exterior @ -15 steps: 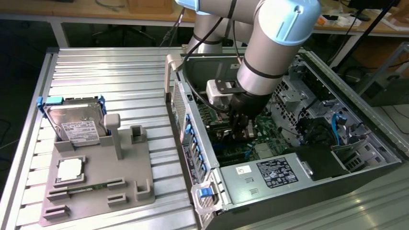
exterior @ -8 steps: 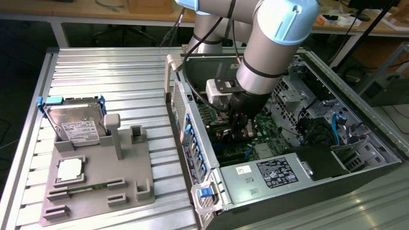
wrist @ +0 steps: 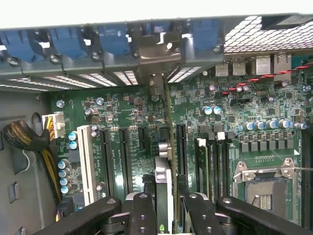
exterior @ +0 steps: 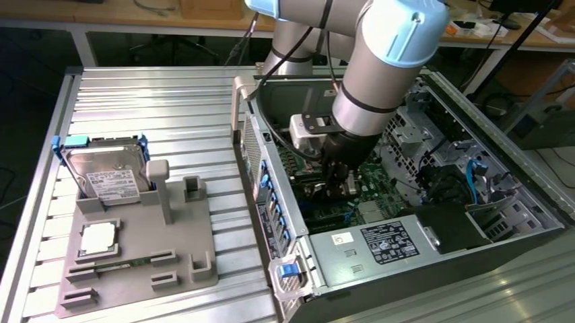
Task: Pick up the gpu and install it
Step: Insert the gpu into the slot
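Nothing here is legible. The white label (exterior: 110,183) on the hard drive (exterior: 97,159), on the exterior view's left, carries print too small to read. So does the black-and-white label (exterior: 391,243) on the power supply (exterior: 357,264). The motherboard's (wrist: 146,105) tiny white lettering is equally unreadable.

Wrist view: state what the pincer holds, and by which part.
The pincer holds the gpu by its upper edge, one finger against each face.
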Robot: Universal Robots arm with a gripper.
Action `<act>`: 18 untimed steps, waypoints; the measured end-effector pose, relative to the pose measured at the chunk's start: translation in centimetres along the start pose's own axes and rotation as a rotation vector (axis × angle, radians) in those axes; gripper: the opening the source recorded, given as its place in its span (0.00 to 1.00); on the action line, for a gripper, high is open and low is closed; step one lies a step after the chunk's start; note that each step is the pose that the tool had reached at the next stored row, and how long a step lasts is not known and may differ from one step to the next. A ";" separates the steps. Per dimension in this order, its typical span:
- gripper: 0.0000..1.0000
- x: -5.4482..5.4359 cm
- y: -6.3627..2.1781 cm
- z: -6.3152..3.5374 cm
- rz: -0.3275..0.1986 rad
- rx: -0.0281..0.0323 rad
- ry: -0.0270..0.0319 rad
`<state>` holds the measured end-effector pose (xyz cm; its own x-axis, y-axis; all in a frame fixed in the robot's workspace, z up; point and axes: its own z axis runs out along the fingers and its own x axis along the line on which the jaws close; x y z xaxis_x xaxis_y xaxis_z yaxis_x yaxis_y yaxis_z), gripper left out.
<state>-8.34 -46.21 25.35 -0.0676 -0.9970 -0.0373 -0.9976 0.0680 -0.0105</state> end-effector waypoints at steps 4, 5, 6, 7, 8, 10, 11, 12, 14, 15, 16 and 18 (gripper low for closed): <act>0.27 0.1 0.01 0.23 0.000 0.0001 0.0020; 0.27 0.1 0.02 0.39 0.000 0.0001 0.0019; 0.27 0.1 0.03 0.57 0.000 0.0007 0.0011; 0.27 0.1 0.03 0.61 0.000 0.0009 0.0007; 0.27 0.1 0.03 0.62 0.000 0.0010 0.0004; 0.27 0.1 0.03 0.62 0.000 0.0010 0.0004; 0.27 0.1 0.03 0.62 0.000 0.0010 0.0005; 0.27 0.1 0.02 0.42 0.000 0.0014 -0.0012; 0.27 0.1 0.02 0.24 0.000 0.0011 -0.0004; 0.27 0.1 0.02 0.20 0.000 0.0010 0.0008; 0.27 0.1 0.02 0.20 0.000 0.0008 0.0007; 0.27 0.1 0.04 0.20 0.000 0.0009 0.0004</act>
<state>-8.39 -46.27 25.14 -0.0678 -0.9970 -0.0369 -0.9976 0.0682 -0.0114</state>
